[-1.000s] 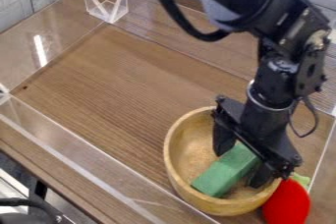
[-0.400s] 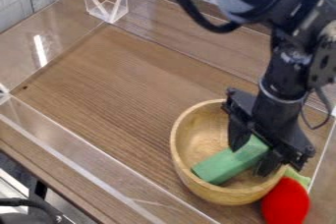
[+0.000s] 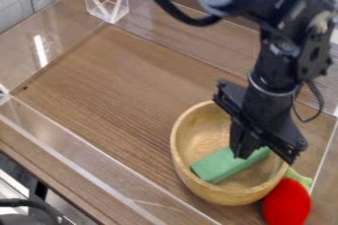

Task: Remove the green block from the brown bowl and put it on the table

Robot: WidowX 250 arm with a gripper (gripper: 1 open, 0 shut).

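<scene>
Low clear acrylic walls (image 3: 43, 43) catching white glare; small clear V-shaped bracket (image 3: 106, 5) upright at back left.

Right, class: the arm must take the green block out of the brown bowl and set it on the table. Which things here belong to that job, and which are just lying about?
Belong to the job: green block, brown bowl, table, gripper.
Just lying about: red strawberry toy, clear acrylic stand.
</scene>
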